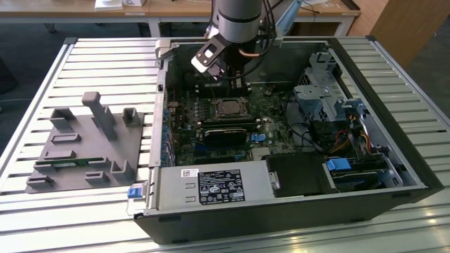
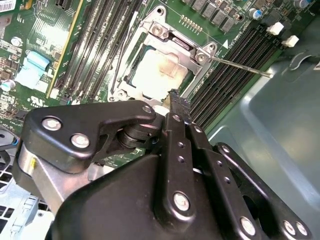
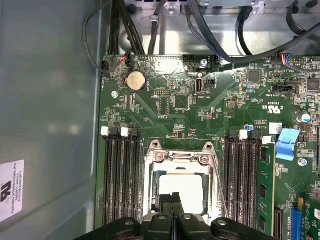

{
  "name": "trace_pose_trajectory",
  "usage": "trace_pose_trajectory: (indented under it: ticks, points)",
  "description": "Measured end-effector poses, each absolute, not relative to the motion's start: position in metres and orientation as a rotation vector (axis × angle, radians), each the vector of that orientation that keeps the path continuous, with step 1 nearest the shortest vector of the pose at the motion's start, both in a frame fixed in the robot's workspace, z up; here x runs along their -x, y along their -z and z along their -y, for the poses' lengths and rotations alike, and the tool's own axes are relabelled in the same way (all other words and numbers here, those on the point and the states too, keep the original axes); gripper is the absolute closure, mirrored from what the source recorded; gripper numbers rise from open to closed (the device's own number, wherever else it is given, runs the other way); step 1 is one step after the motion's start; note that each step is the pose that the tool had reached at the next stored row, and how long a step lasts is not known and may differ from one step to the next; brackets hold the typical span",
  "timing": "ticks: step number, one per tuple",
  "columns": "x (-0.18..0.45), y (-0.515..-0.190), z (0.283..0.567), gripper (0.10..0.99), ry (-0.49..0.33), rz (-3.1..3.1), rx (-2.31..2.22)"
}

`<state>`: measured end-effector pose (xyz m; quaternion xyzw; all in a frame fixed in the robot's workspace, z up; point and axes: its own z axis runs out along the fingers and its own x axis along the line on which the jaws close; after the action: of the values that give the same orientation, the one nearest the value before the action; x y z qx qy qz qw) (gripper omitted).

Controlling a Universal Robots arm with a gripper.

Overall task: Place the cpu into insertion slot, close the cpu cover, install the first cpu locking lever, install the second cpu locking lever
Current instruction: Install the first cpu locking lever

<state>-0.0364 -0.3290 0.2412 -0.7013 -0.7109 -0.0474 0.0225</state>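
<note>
A: Where is the chip (image 3: 185, 182) to be found?
B: It is seated flat in the socket (image 2: 177, 40), on the green circuit board (image 3: 170, 105); its pale metal top is seen in both wrist views

A: How is the cover (image 3: 150, 187) placed?
B: It is laid down over the socket, so that the chip's top is framed by its square window

A: What can be said of the end effector (image 3: 174, 197)?
B: It is held just above the socket, at the edge of the cover; whether the cover is touched cannot be told. Its two black fingers (image 3: 167, 205) are pressed together, and nothing is seen gripped between them

A: Is a lever to be seen?
B: A thin metal lever (image 2: 240, 66) is seen slanting away from a corner of the socket, out over the memory slots (image 3: 120, 180), rather than lying flush against it. Banks of those long slots are set on both sides of the socket

A: What else is found around the socket?
B: It is enclosed by the open computer case (image 1: 281, 219), which is laid on a slatted surface (image 1: 105, 63). A round battery (image 3: 135, 80) is mounted on the circuit board, well apart from the socket. A grey holder (image 1: 84, 142) with upright pegs is set on the surface outside the case, well apart from the socket, toward the exterior view's left
</note>
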Motion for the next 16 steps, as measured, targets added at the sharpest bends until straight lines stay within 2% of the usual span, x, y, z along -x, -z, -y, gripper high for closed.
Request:
trace_pose_trajectory:
  ticks: [16]
  points:
    - [0.0364, -0.2489, 0.329, 0.98, 0.147, 2.202, 2.172]
